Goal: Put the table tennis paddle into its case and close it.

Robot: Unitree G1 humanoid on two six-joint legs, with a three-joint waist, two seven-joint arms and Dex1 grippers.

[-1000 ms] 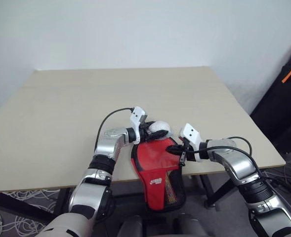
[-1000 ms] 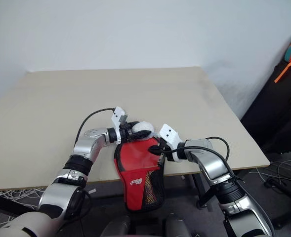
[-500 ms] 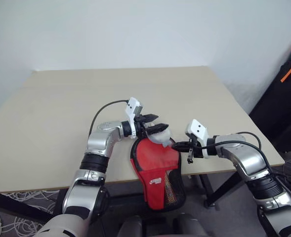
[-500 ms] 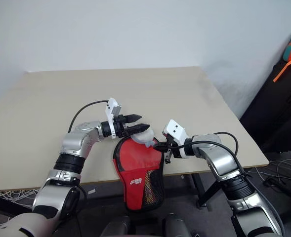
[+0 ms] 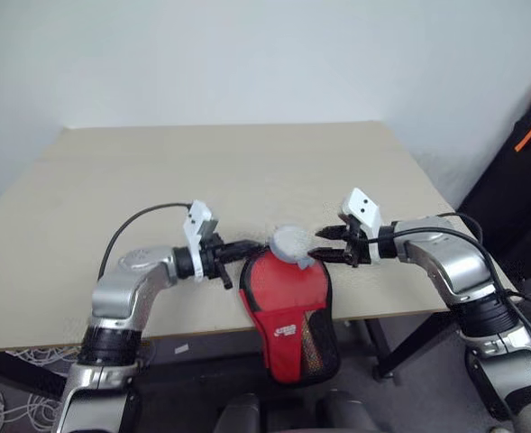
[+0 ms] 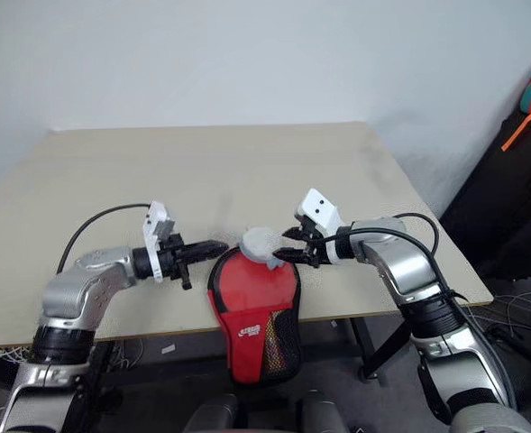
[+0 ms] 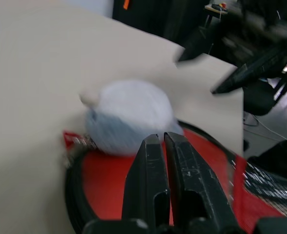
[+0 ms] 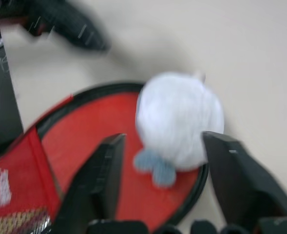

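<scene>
My left claw [image 5: 245,244] hovers low over the near part of the tabletop [image 5: 157,171], pointing toward the case [image 5: 288,298]; its two black fingers [image 7: 153,180] are pressed flat together and clenched on nothing. Its tips stop just short of the case's round end, apart from the fabric.

The case lies at the near edge of the tabletop, its round red end resting on the surface and its narrower end, with the small white logo [image 5: 288,331] and the black mesh pocket [image 5: 315,338], hanging down over the edge. A black rim runs round the red face. I cannot tell from here whether the table tennis paddle is inside it.

On the far rim of the case's round end sits a small grey-white lump [image 5: 291,244], partly on the red fabric and partly over the tabletop.

My right claw [image 5: 324,244] comes in from the other side, aimed at that lump. Its fingers [image 8: 102,170] are spread apart, released, one on each side of the lump in the right wrist view, gripping nothing.
</scene>
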